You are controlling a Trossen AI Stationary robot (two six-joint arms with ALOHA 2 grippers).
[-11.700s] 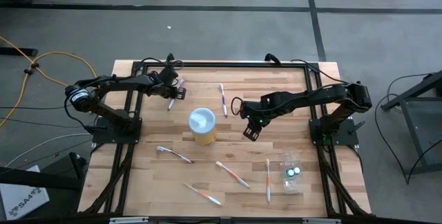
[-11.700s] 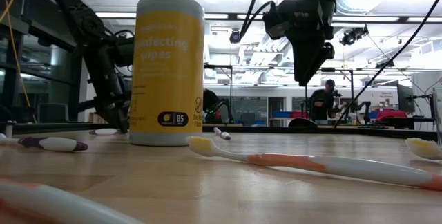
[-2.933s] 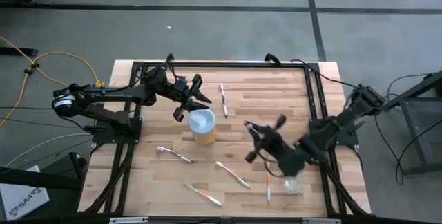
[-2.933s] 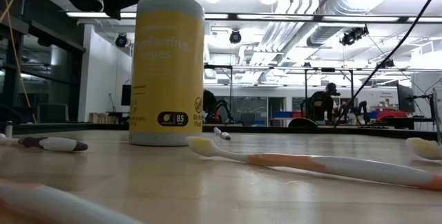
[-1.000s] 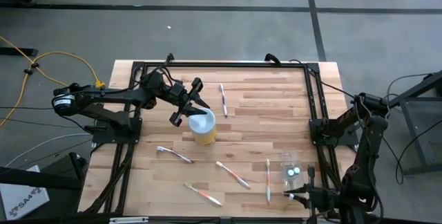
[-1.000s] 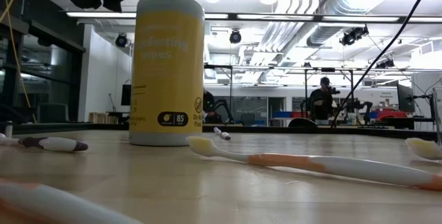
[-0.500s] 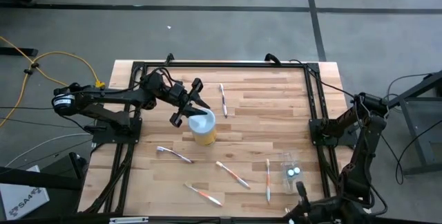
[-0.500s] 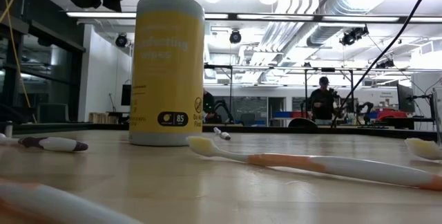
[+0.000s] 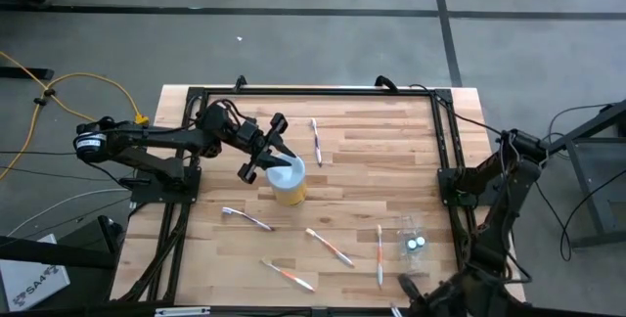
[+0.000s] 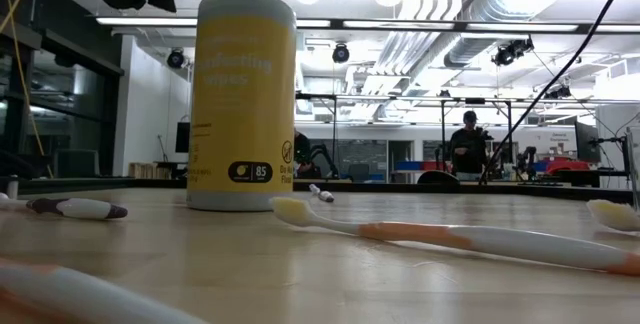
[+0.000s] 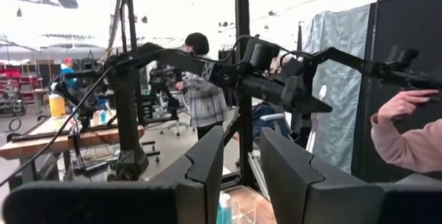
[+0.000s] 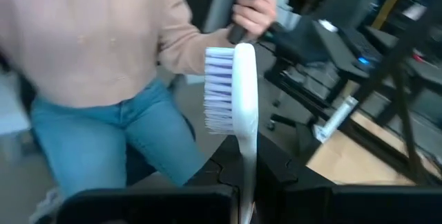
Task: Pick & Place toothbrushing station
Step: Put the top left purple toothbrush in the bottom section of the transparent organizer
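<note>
Gripping white toothbrush (image 12: 243, 106), bristles upright, right hand (image 12: 248, 200)

Toothbrushes (image 9: 329, 247) flat along surface's near edge; clear cup (image 9: 412, 245) with two teal-capped bottles (image 9: 416, 243) near right corner.

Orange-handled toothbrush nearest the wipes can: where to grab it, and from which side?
Take the orange toothbrush mid-handle, coming straight down from above, with the fingers turned to close across its thin width. It lies flat and diagonal on the table, with bare wood on both sides for the fingers.
</note>
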